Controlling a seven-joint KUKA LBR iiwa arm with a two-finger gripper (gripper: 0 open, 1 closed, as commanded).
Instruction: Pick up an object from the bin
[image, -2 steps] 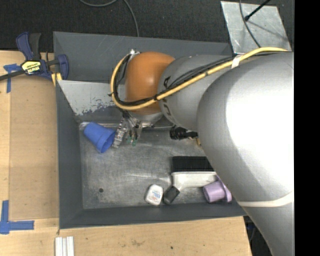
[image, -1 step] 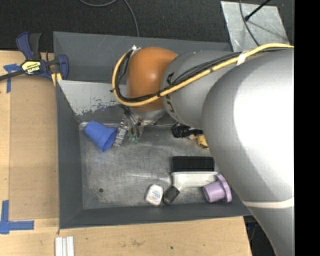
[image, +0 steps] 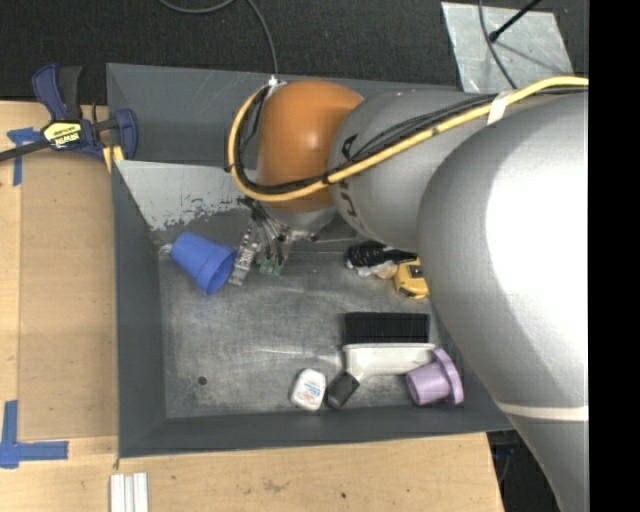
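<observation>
Grey arm (image: 500, 230) overhangs frame right. Claw (image: 258, 252), state not determinable, just beside tipped blue cup (image: 203, 262), upper left; contact may shove cup aside.

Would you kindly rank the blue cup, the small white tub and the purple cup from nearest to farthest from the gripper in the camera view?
1. Blue cup, right beside the gripper.
2. Small white tub, by the bin's lower wall.
3. Purple cup, lower right corner.
</observation>
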